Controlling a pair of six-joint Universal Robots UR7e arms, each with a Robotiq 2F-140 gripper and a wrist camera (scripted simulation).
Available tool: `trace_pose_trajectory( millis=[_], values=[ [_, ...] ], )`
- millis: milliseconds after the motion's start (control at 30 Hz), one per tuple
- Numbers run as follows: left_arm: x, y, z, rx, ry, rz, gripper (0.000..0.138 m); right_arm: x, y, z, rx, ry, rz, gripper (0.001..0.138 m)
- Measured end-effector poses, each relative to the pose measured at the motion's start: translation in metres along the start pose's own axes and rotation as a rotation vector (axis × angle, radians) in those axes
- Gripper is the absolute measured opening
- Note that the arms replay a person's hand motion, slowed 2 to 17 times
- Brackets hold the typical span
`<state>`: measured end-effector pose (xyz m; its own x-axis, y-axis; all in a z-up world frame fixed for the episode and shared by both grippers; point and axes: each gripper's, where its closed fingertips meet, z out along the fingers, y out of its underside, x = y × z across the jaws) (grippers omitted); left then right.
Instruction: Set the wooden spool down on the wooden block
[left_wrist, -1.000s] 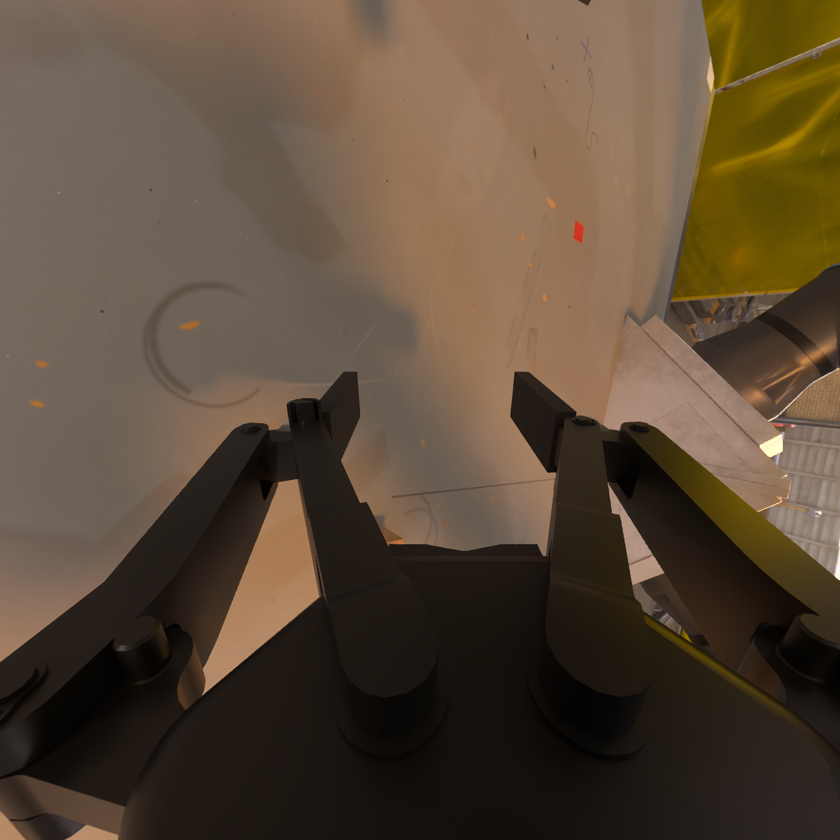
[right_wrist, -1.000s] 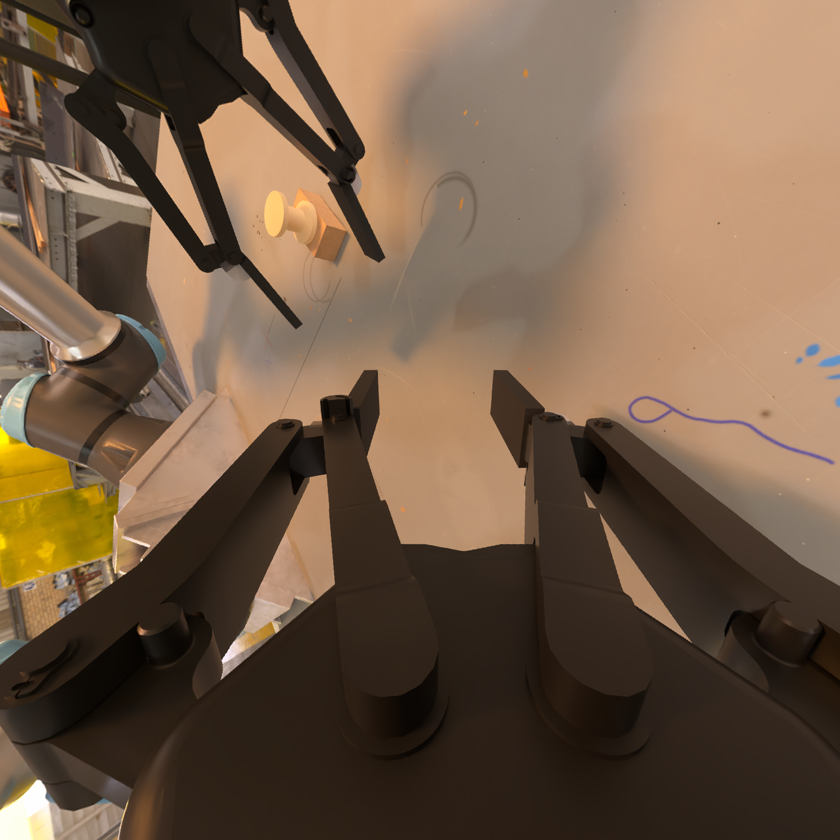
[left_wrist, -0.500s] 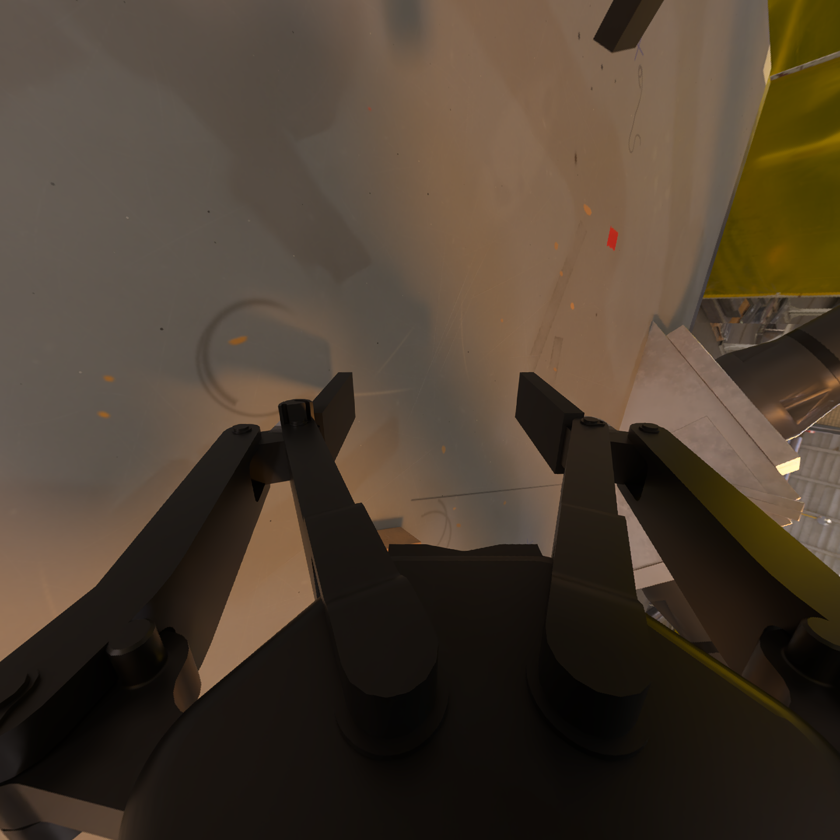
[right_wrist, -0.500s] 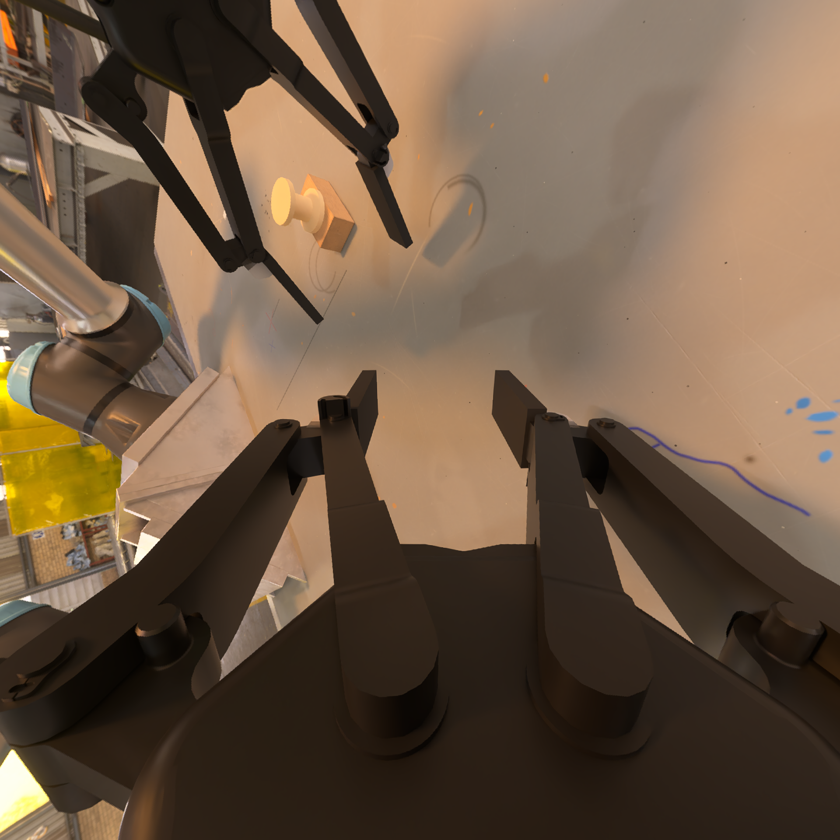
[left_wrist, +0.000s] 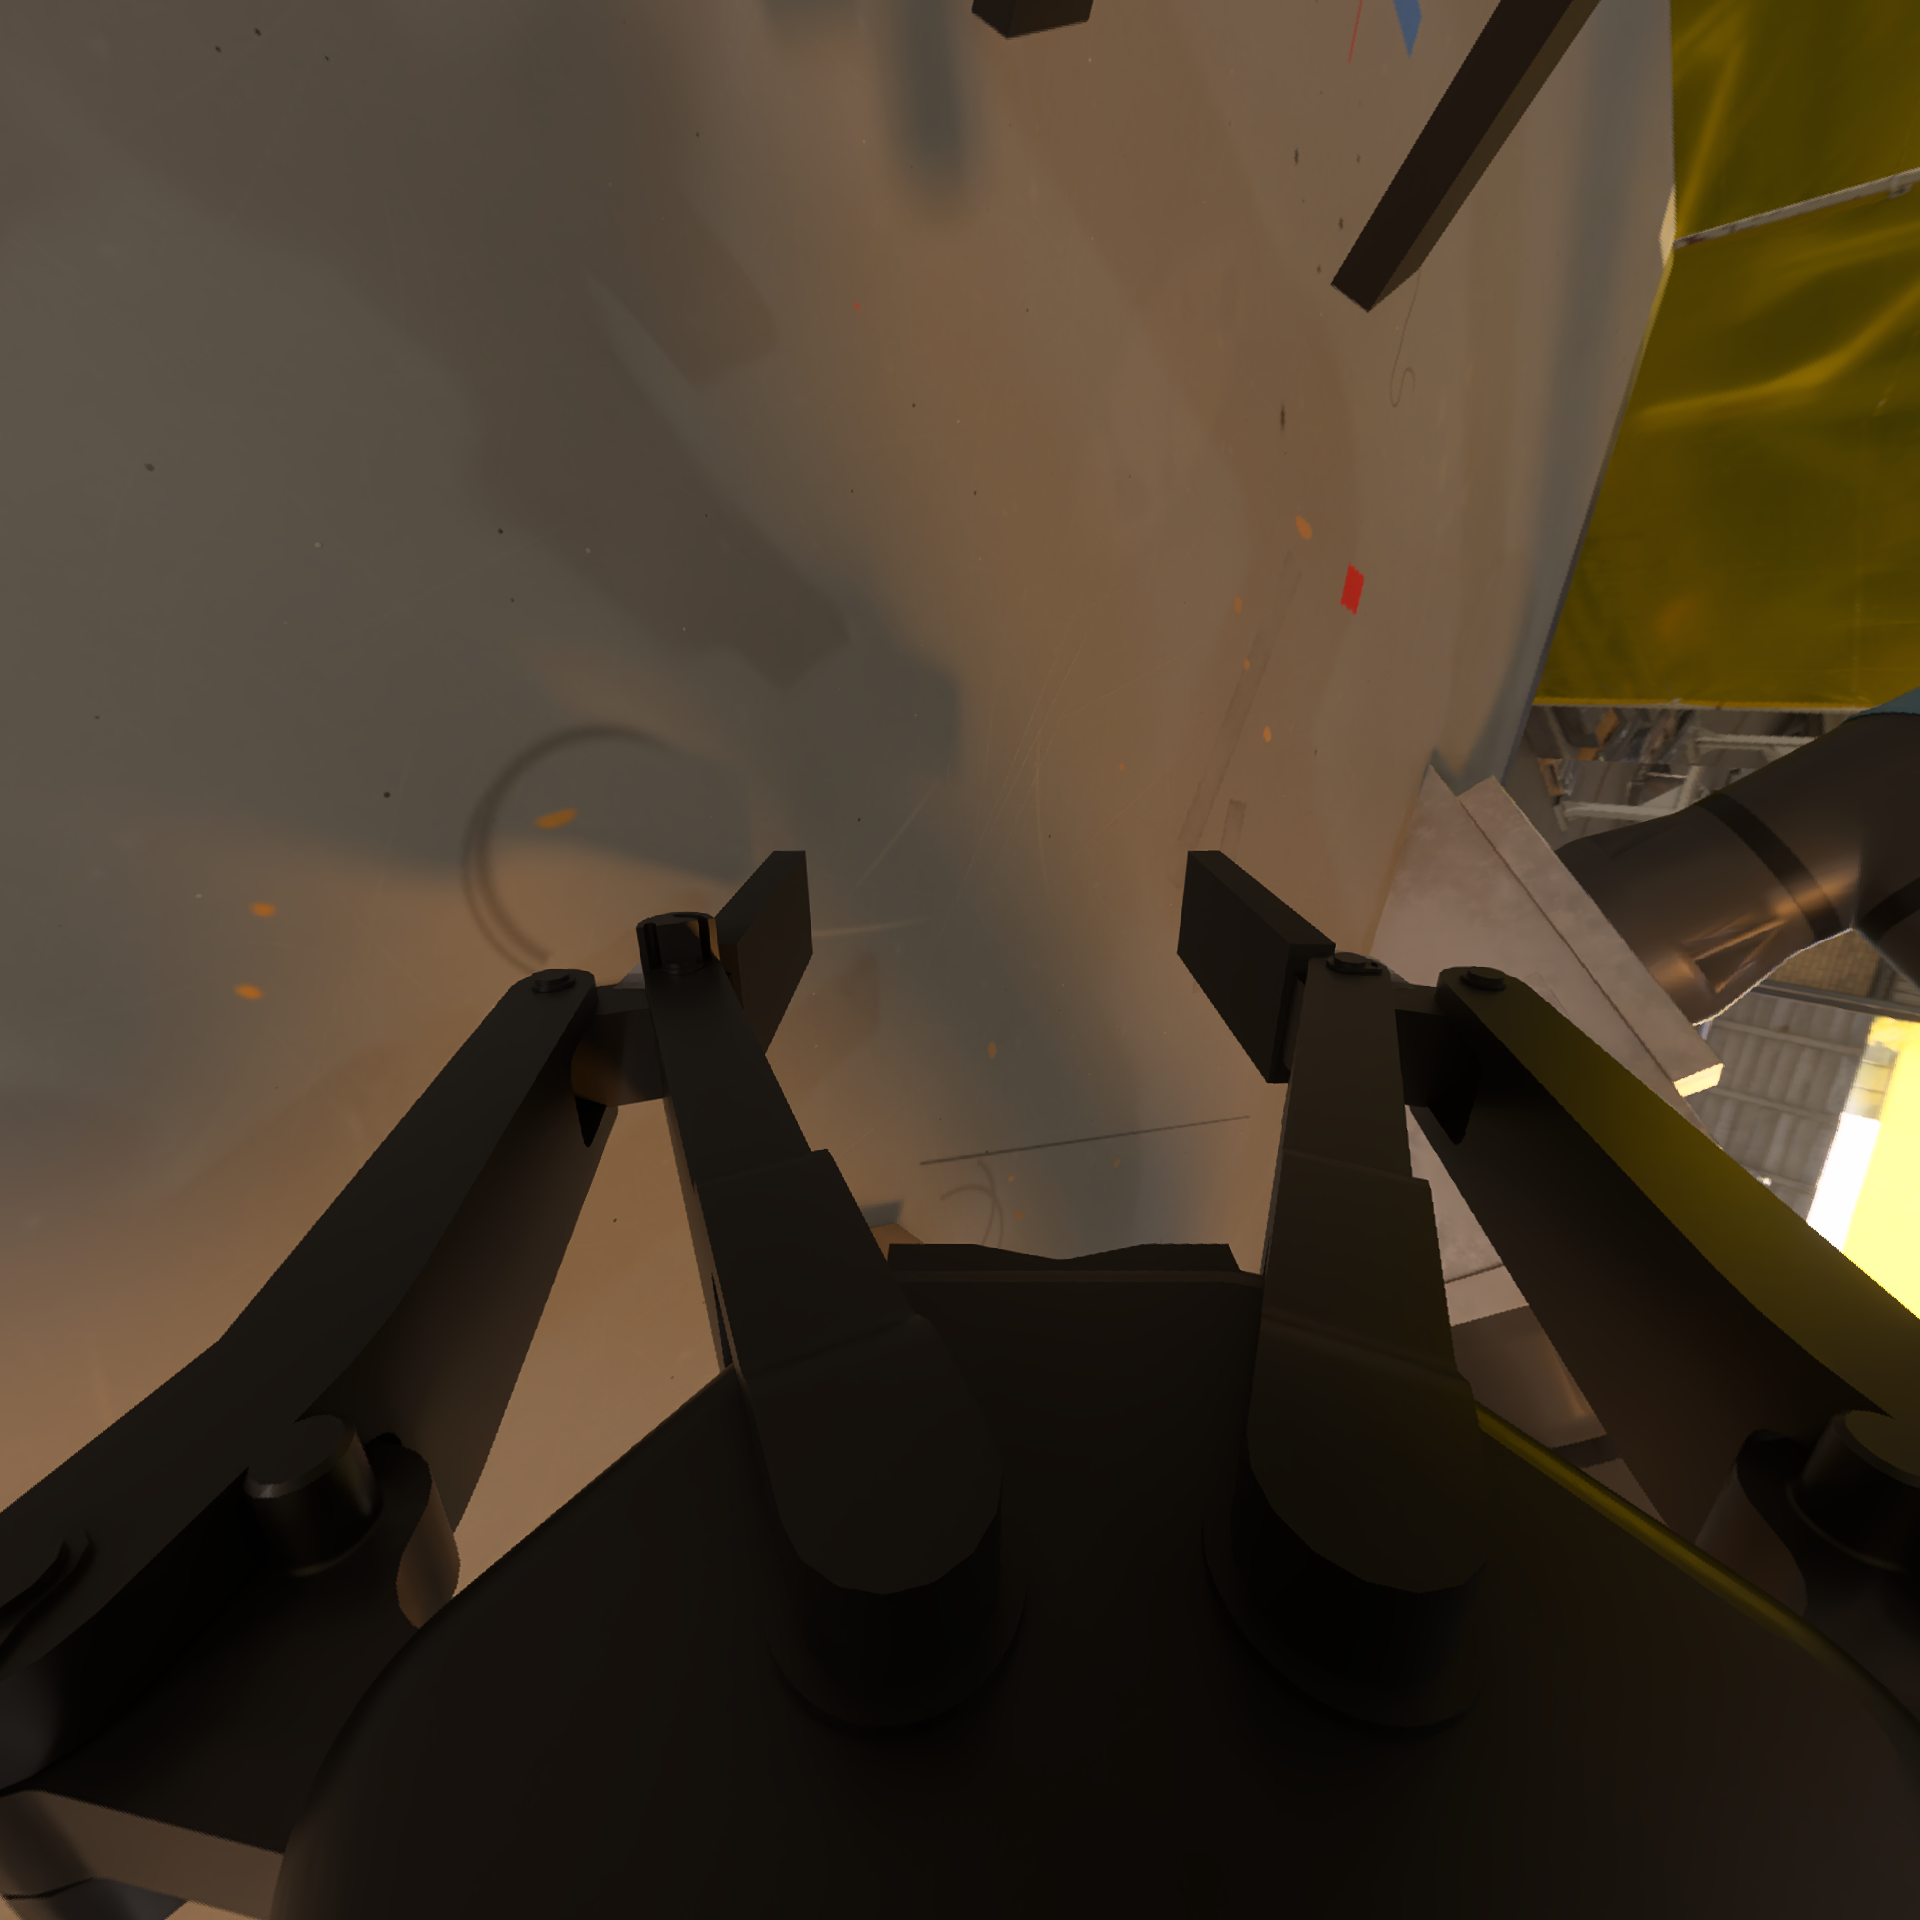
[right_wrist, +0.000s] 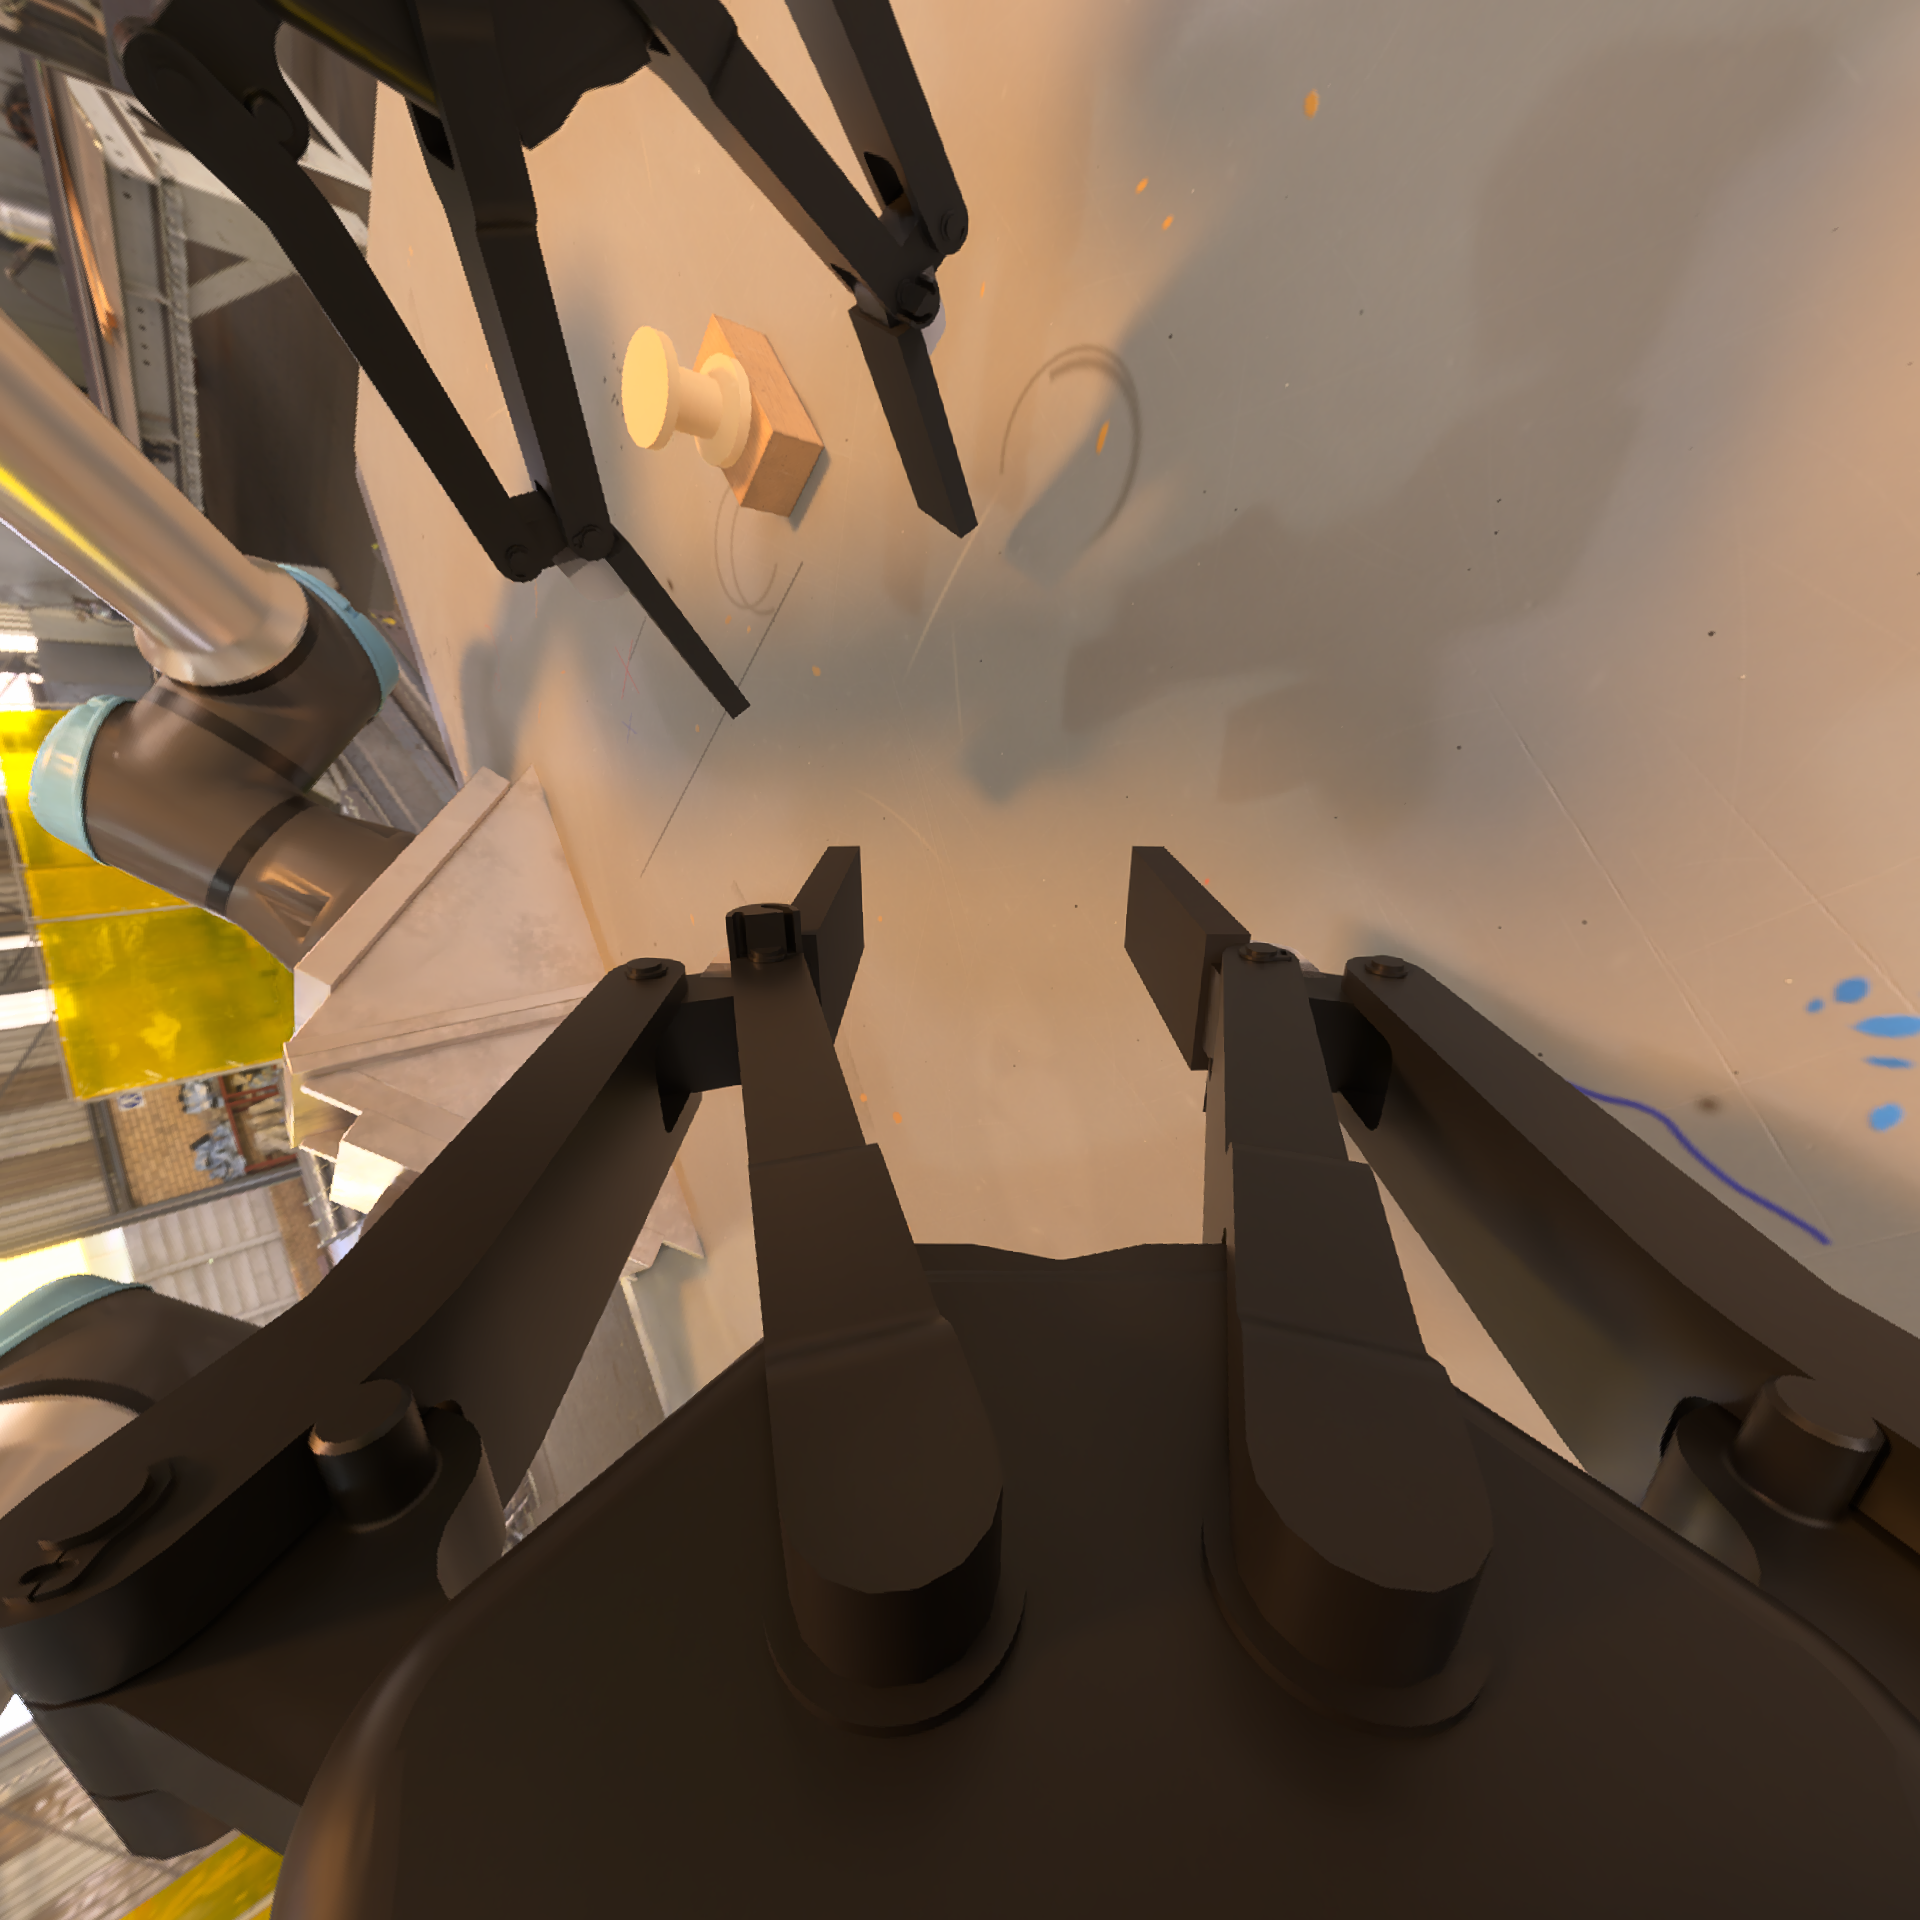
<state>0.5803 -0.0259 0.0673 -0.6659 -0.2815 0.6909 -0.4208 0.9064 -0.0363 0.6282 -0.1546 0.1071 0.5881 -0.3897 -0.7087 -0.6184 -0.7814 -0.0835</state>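
Note:
The pale wooden spool (right_wrist: 681, 400) stands on the wooden block (right_wrist: 774, 431) on the tan table (right_wrist: 1351, 520), far from my right gripper. My left gripper (right_wrist: 842, 613) shows open above them in the right wrist view, touching neither. In its own view the left gripper (left_wrist: 992, 935) is open and empty over bare table (left_wrist: 520, 520); only a small orange sliver (left_wrist: 899, 1236) shows behind its left finger. My right gripper (right_wrist: 992, 914) is open and empty. Its fingers (left_wrist: 1455, 156) show at the top of the left wrist view.
A grey metal mounting plate (right_wrist: 447, 935) sits at the table's edge, with the left arm (right_wrist: 208, 769) above it. It also shows in the left wrist view (left_wrist: 1507, 935) beside the right arm (left_wrist: 1766, 883). A yellow curtain (left_wrist: 1787, 416) hangs beyond the edge.
The two grippers have drawn nearer each other: the left gripper looks larger in the right wrist view, and the right gripper's fingers have entered the left wrist view. Spool and block have not moved.

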Motion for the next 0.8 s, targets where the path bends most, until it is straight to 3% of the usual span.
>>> trace_pose_trajectory(
  millis=[367,800],
  values=[
    [0.0069,-0.0061,-0.0004,-0.013,0.078,-0.013,0.091,-0.0027,0.0020,0.0028,-0.067,-0.055,-0.005,0.069],
    [0.0064,-0.0081,0.0064,-0.062,0.107,-0.010,0.091,-0.0012,0.0045,0.0038,-0.132,-0.085,0.008,0.070]
  ],
)
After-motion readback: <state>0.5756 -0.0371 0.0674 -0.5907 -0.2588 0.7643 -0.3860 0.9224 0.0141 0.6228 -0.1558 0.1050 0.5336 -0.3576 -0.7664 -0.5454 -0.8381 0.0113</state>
